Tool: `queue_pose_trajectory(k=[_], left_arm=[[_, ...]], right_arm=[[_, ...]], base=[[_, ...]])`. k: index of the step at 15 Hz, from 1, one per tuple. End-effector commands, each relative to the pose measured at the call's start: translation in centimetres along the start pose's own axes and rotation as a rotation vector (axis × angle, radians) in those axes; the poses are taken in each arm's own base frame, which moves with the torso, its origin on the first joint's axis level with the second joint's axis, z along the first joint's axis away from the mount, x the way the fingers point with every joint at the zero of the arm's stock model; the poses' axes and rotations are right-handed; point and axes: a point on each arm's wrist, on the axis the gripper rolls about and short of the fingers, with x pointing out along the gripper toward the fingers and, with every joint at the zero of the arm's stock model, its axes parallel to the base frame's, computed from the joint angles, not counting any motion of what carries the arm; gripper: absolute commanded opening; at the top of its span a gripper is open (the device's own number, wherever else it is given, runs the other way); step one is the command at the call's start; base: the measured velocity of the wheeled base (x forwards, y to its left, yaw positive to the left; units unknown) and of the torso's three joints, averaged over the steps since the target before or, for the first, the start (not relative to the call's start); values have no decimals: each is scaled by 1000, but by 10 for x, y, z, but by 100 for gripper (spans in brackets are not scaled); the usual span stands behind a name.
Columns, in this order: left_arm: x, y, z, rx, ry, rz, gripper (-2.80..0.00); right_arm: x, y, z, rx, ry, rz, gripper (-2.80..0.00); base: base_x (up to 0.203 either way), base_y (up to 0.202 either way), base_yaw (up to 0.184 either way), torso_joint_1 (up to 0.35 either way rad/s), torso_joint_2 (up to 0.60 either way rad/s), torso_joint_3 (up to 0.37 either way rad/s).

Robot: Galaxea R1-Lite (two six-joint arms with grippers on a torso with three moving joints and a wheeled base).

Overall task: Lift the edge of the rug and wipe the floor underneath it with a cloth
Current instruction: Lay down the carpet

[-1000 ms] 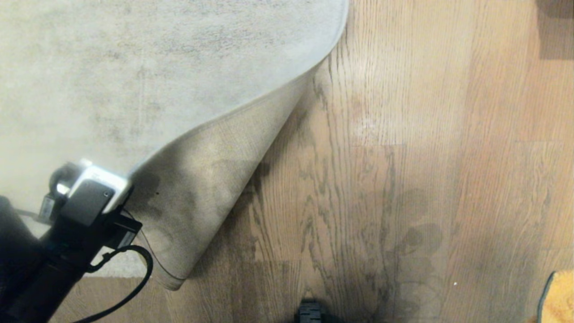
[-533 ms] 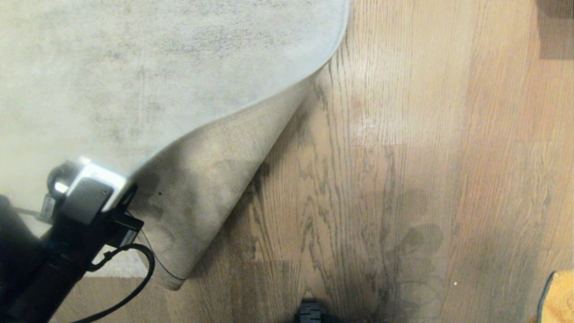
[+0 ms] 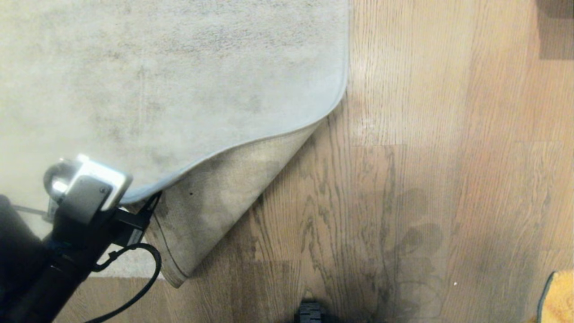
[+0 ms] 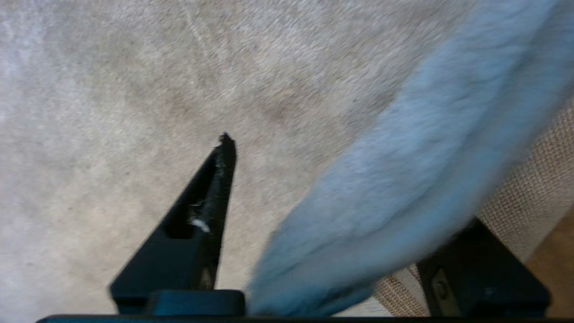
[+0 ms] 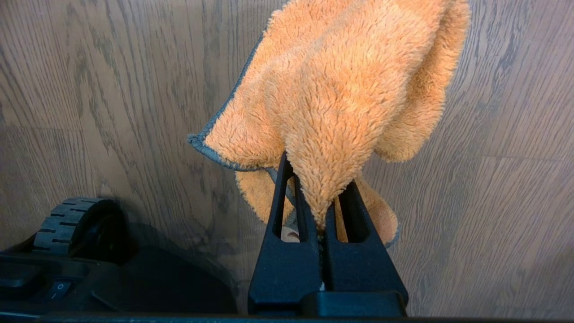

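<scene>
The rug edge (image 3: 251, 139) lies folded back near the rug's corner, its pile side curling over so the beige backing (image 3: 215, 211) faces up in a wedge that tapers to a point near the bottom of the head view. The fold stands between the spread jaws of the left gripper (image 4: 341, 233): one finger (image 4: 202, 211) rests over the flat pile, the other sits on the far side of the fold against the backing, and neither visibly pinches it. The jaws are wide, gripping nothing. That arm reaches in from the lower left of the head view.

The floor (image 3: 426, 157) beside the fold is bare plank. Part of what the corner would cover is exposed; the rest is under the flap.

The cloth (image 5: 341, 98) hangs bunched from the right gripper (image 5: 320, 211), whose jaws are pinched tight on a tuft of it, above the floor beside the robot's base (image 5: 89, 269). In the head view only a sliver of it shows at the lower right corner, well apart from the rug.

The risk now: with nothing holding it, the fold may sag or flop flat and cover the planks meant for wiping. If the cloth sweeps in low, it may snag the flap or push the rug instead of cleaning. The thin pinch on the cloth could slip under rubbing pressure.
</scene>
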Motion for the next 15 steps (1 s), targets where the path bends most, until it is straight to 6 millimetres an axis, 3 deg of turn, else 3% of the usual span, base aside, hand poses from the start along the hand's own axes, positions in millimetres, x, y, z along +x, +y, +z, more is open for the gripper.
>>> queue_pose_trajectory(k=[1,9,15], left_arm=[[-2,2,12,-27,-56,7,0],[-21,7,42,-202,-216,-38,0],[-32,3,41,-269,-234,-90,0]], right_arm=[[0,0,0,-1,1,1,-280],[0,0,0,-1,1,1,-280],[0,0,0,-1,1,1,-280]], base=[[0,0,0,0,0,0],[0,0,0,0,0,0],[0,0,0,0,0,0]])
